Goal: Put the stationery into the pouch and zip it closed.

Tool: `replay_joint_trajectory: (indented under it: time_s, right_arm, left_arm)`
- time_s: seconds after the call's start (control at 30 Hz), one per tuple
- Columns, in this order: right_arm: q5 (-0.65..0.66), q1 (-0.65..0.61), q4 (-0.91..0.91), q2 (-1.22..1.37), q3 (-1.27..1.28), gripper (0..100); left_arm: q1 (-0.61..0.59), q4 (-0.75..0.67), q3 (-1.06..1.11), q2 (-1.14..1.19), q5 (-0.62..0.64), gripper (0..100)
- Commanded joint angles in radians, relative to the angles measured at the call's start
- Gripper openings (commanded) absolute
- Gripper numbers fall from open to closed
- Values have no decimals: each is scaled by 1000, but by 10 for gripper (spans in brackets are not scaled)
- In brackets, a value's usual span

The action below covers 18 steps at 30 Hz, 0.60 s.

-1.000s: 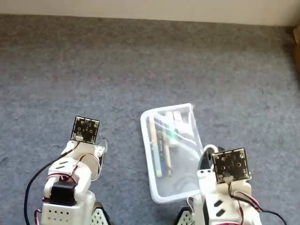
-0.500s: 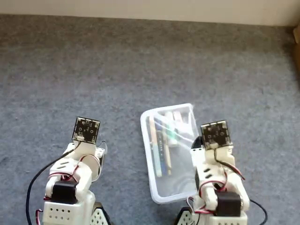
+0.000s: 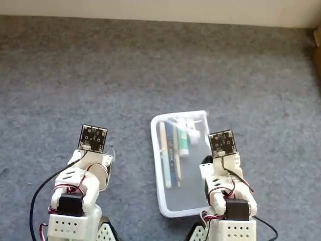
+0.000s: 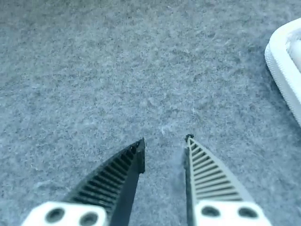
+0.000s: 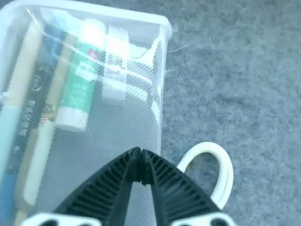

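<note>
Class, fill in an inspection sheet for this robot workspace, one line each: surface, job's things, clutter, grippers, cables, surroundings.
Surface: grey carpet.
Job's things: clear mesh pouch lying flat between the arms; pens and a glue stick inside; white loop beside its edge. Whether the zip is closed cannot be told.
Clutter: nothing seen.
Grippers: left gripper open over bare carpet; right gripper shut, tips over the pouch's mesh.
Cables: black cable looping off the left arm.
Surroundings: pale strip along the far edge.
</note>
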Motion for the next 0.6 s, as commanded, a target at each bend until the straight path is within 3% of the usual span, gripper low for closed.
replay_joint_trajectory:
  time_s: [0.0,0.27,0.57]
  right_arm:
    - [-2,-7,-1,-10,116,5]
    - [0,-5,44,-10,116,5]
    - [-3,-5,74,-8,117,5]
  left_arm:
    - [-4,-28,24,-7,11,143]
    - [-4,-21,24,-5,11,143]
    - [-4,164,24,-5,9,143]
